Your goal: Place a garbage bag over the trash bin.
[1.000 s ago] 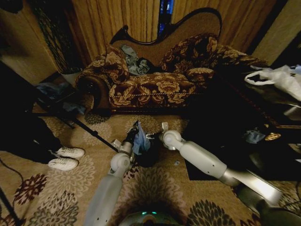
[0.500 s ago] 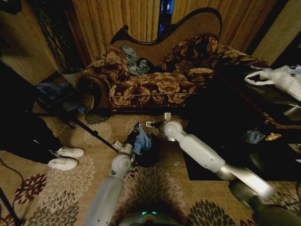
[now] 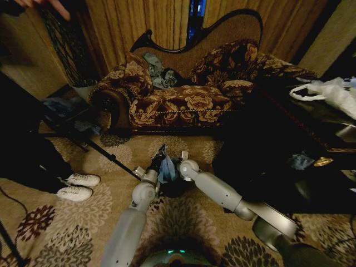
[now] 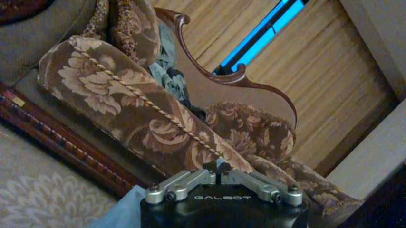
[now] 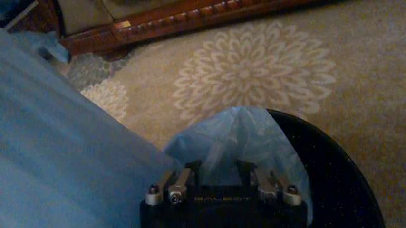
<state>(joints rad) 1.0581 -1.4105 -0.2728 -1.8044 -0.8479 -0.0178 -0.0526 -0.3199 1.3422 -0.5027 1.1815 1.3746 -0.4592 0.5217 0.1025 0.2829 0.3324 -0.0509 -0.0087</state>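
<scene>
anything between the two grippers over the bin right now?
Yes: the garbage bag. In the head view its blue film hangs between the left gripper and the right gripper, above the trash bin. In the right wrist view the film lies across the bin's rim.

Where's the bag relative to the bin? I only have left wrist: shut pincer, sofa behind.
Observer: In the head view, the garbage bag hangs from the left pincer, just over the trash bin.
Operator: Right arm?
Observer: The right pincer is at the bin's rim, jaws open, with blue film between them.
Operator: Bag over the rim?
Observer: Not all round. The right wrist view shows bare black rim beside the film.
</scene>
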